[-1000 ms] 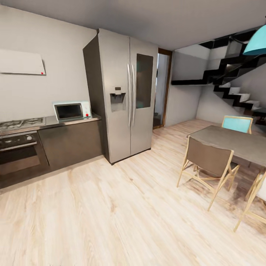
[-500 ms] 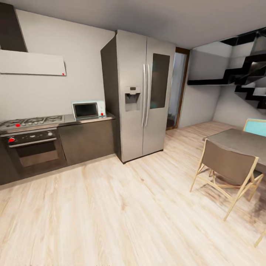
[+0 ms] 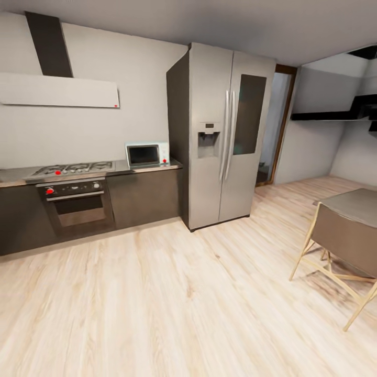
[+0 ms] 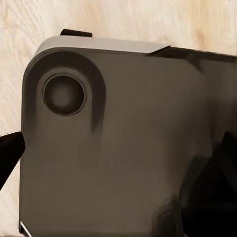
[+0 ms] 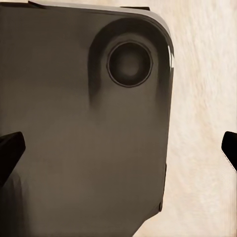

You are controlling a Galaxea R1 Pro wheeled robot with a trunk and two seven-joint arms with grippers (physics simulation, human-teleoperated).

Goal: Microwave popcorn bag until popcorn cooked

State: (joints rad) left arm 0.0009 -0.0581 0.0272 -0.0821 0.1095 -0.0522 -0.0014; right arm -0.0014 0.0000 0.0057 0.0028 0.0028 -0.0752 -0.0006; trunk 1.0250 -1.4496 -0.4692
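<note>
No writing is legible. The microwave [image 3: 147, 154], door closed, sits on the countertop [image 3: 152, 168] beside the refrigerator [image 3: 225, 136], far from both grippers. Left gripper [image 4: 118, 153] and right gripper [image 5: 118, 150] have fingertips spread wide, released, over the robot base [image 4: 113, 148].

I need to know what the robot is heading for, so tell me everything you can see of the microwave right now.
The microwave is a small pale mint-blue box with a dark glass door in a silver frame, shut as far as can be told. A narrow panel to the right of the door carries a red dot; knobs are too small to make out. It stands upright on the grey countertop, at its end nearest the tall steel fridge, right of the gas hob. Nothing else touches it.
</note>
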